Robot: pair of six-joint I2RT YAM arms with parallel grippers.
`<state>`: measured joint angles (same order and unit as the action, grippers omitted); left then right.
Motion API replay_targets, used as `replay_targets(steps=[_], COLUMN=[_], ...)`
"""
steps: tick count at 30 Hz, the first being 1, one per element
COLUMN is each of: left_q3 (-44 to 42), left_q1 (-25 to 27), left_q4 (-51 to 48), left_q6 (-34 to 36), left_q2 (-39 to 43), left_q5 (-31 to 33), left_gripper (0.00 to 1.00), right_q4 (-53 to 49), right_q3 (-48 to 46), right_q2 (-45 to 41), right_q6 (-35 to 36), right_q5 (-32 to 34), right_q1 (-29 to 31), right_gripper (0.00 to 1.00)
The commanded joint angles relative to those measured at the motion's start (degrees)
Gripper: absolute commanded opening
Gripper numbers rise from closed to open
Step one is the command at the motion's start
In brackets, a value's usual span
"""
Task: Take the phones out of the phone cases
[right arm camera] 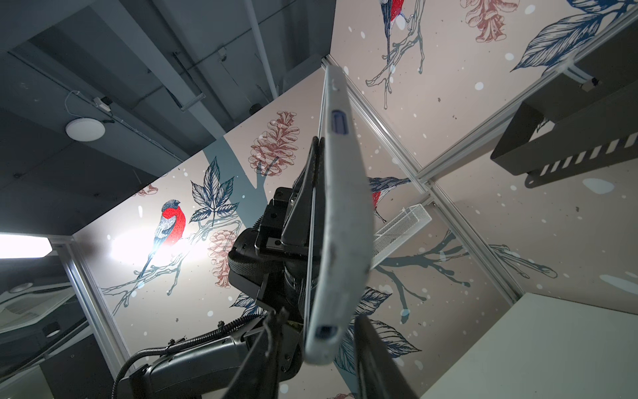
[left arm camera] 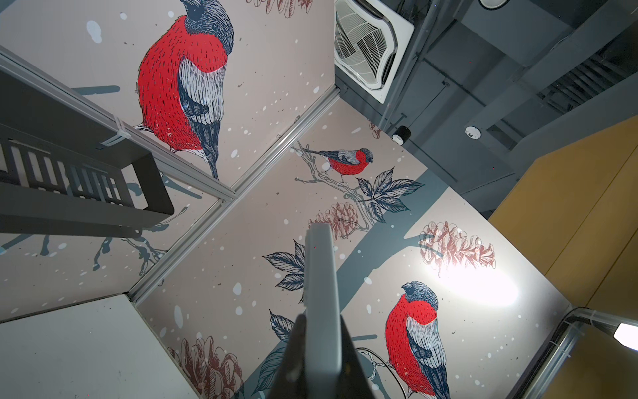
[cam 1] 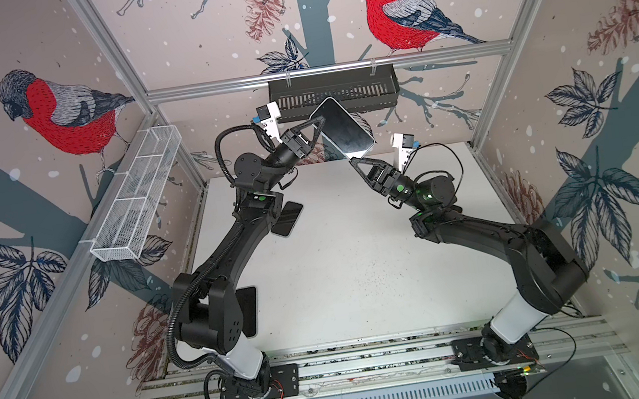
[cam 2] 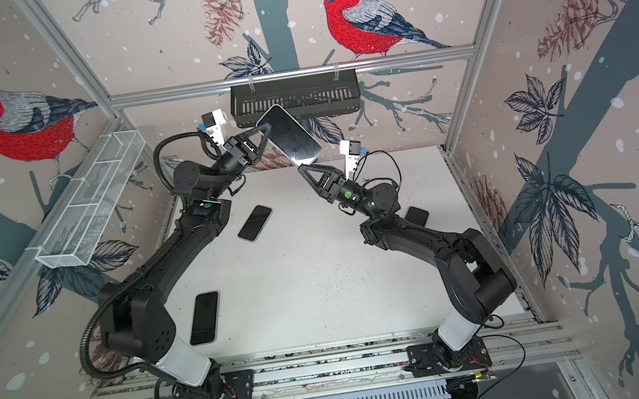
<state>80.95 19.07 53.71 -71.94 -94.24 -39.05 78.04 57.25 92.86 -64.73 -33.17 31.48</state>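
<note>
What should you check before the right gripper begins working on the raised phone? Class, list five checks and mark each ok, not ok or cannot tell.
1. Left gripper clamps the phone by a long edge: ok.
2. Phone sits inside the grey phone case: ok.
3. Right gripper straddles the phone's lower end: ok.
4. Right jaws closed on it: not ok, a gap shows in the right wrist view.
5. Whether it will catch case or phone: cannot tell.
</note>
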Motion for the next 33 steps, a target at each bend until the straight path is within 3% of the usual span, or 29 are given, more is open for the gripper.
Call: replay_targets(steps=[1,8,13,16,18,21,28,33], left_q3=[0.24,0.37,3.31,6.68,7.96,7.91,12.77,18.28], left_q1=[0.24,0.77,0.94,0.97,0.97,0.97,0.74,-0.40], left_q4=[5.61,4.18,-1.95,-10.19,-13.62,-14.91,-18.04,-24.99], left_q6=[-0.77,-0.61,-0.79,-1.09,-3.26,-7.23,-11.27,-7.46], left_q2=[0.41,0.57,0.96,1.25,1.17,1.17,-0.14,-1.56], left_q5=[0.30,0.00,-0.16,-1.02,-2.30,-4.76,-8.93,-11.47], left_gripper=[0.00,0.00,0.00,0.00,0.00,0.00,0.00,0.00], right_q4=[2.56,2.64,1.84,-5.21,-12.56,-22.76,-31.03,-37.54], right_q3=[0.48,0.67,-1.15,-2.25,-2.84,-1.09,-1.18,-2.98], right_q2=[0.13,0.46,0.00,-2.42,-5.02,-6.58,-9.30,-14.24], right_q6=[-0.58,0.40,6.39,20.01,32.82,44.98,59.07,64.75], right_q5=[0.11,-0.23,-1.32,-1.39,1.57,6.76,17.27,27.14], right_q1=[0.07,-0.06,-0.35,-0.12,0.31,-0.20,-0.10,0.42], right_gripper=[0.31,0.10,0.03,0.01,0.00,0.00,0.00,0.16])
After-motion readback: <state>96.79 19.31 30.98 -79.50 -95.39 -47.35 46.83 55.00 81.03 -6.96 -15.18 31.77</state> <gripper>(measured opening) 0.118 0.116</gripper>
